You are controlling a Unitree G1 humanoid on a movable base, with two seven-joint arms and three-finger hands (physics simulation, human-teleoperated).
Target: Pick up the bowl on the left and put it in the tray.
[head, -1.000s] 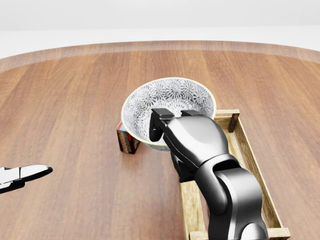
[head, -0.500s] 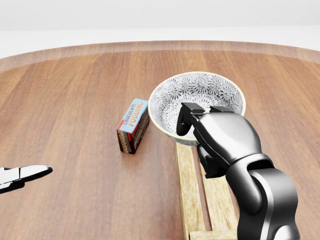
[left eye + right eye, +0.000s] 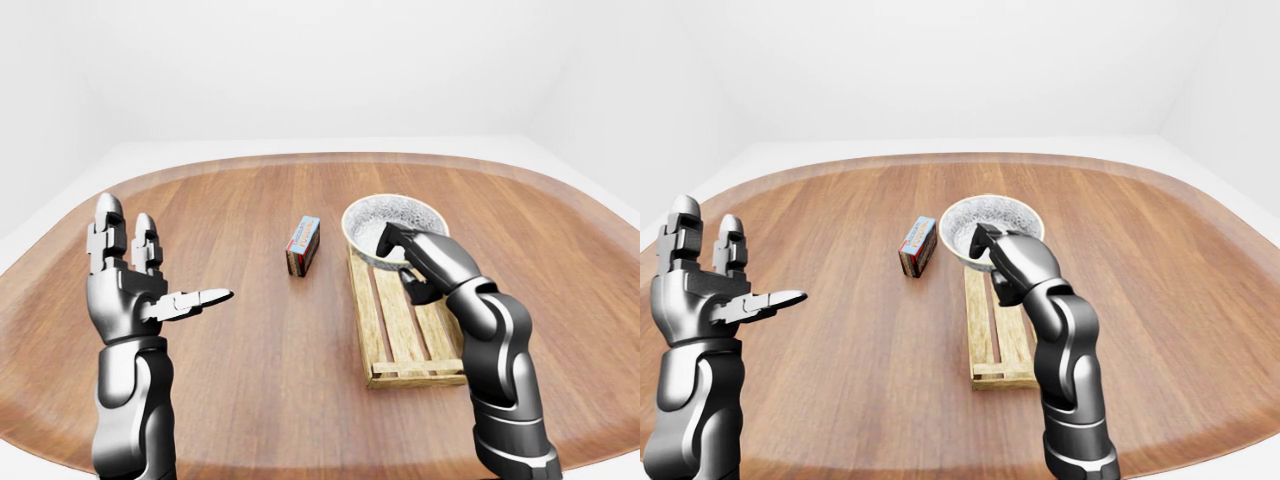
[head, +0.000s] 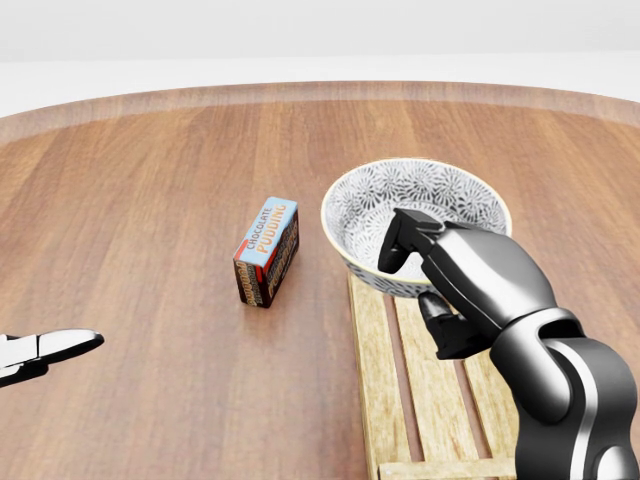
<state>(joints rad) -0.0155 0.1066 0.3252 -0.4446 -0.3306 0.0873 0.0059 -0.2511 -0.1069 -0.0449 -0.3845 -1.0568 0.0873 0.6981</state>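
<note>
1. In the left-eye view, your right hand [image 3: 408, 262] grips the near rim of the patterned bowl [image 3: 392, 224], fingers hooked over the edge into the inside and the thumb underneath. The bowl sits at the upper end of the wooden tray [image 3: 405, 330], above its slats; you cannot tell whether it rests on them. Your left hand [image 3: 130, 285] is raised at the left of the view, well apart from everything, fingers upright and spread, thumb pointing right, holding nothing. A small pudding box [image 3: 303, 245] stands on the round wooden table [image 3: 250, 390] just left of the bowl, not touching it.

2. In the head view, the bowl [image 4: 425, 212] overhangs the top end of the tray [image 4: 400, 380], and your right hand [image 4: 425, 275] is clamped on the rim nearest the bottom of the view. The box [image 4: 268, 250] lies to the left, apart from bowl and tray. Only a fingertip of your left hand [image 4: 45, 352] shows at the left edge.

3. The right-eye view shows the same layout, with nothing new.
</note>
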